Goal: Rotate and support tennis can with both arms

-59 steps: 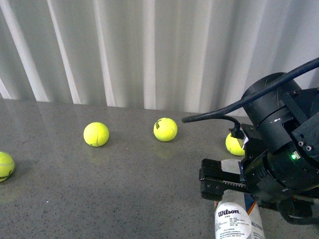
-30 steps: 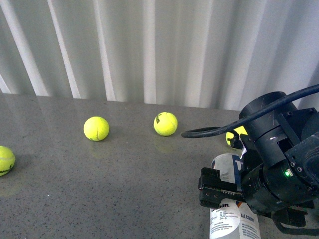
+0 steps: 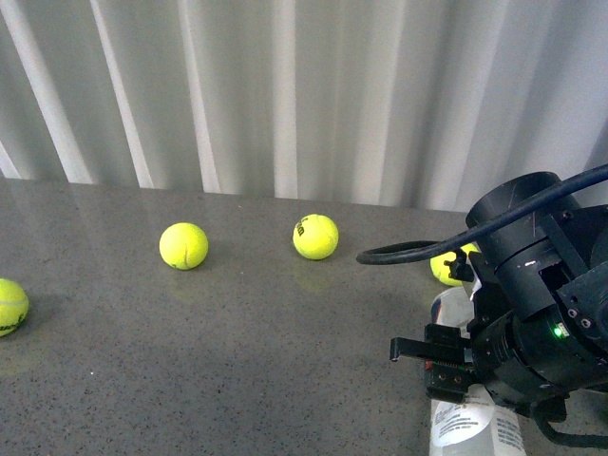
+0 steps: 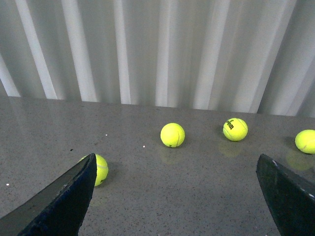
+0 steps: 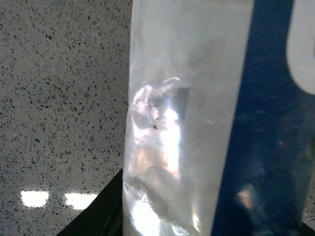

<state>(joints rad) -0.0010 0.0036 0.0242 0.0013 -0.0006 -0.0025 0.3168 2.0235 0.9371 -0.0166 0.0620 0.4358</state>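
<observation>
At lower right your right gripper (image 3: 456, 385) seems clamped on the can (image 3: 470, 432), while your left gripper (image 4: 176, 164) hangs open.

Clear, dented tennis can (image 3: 470, 429), navy label and white print panel, low at right of front view, mid-length hidden by bulky black right arm (image 3: 532, 285).

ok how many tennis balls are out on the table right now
4: the leftmost ball at the far left, the second ball and the third ball mid-table, and the fourth ball partly behind the right arm holding the tennis can. That arm could hide more.
</observation>
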